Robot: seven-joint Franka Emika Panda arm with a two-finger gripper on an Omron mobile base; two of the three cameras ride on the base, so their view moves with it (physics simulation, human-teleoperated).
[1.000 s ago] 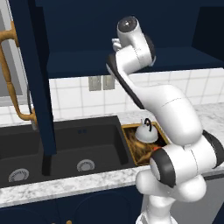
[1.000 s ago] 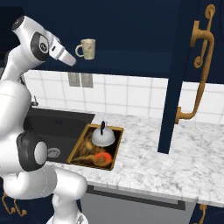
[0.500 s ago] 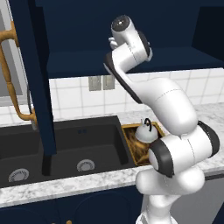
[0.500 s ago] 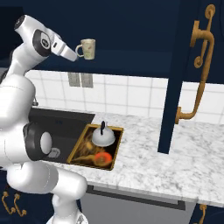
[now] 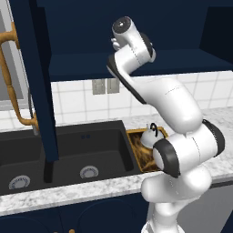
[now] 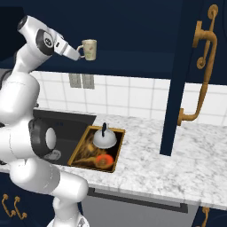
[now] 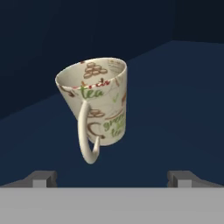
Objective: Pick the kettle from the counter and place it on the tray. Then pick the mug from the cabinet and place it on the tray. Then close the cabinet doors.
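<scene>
The cream mug [image 7: 98, 103] with printed tea lettering stands on the navy shelf [image 6: 133, 66] inside the open cabinet, its handle turned toward me. My gripper [image 7: 111, 177] is open, its fingertips spread wide just short of the handle and touching nothing. In the right base view the gripper [image 6: 76, 54] is right beside the mug [image 6: 89, 48]. The silver kettle [image 6: 104, 138] sits in the golden-rimmed tray [image 6: 116, 153] on the marble counter [image 6: 155, 164]. From the left, the kettle [image 5: 149, 134] and the tray [image 5: 135, 150] are partly hidden by my arm.
Both navy cabinet doors stand open: the left door [image 5: 34, 82] edge-on over the black double sink [image 5: 68, 154], the right door [image 6: 177, 88] with its brass handle [image 6: 201, 75] over the counter. White tiled wall with an outlet [image 6: 81, 81] lies behind.
The hand has edged a little closer to the mug and the upper arm has shifted. The mug, kettle and tray have not moved.
</scene>
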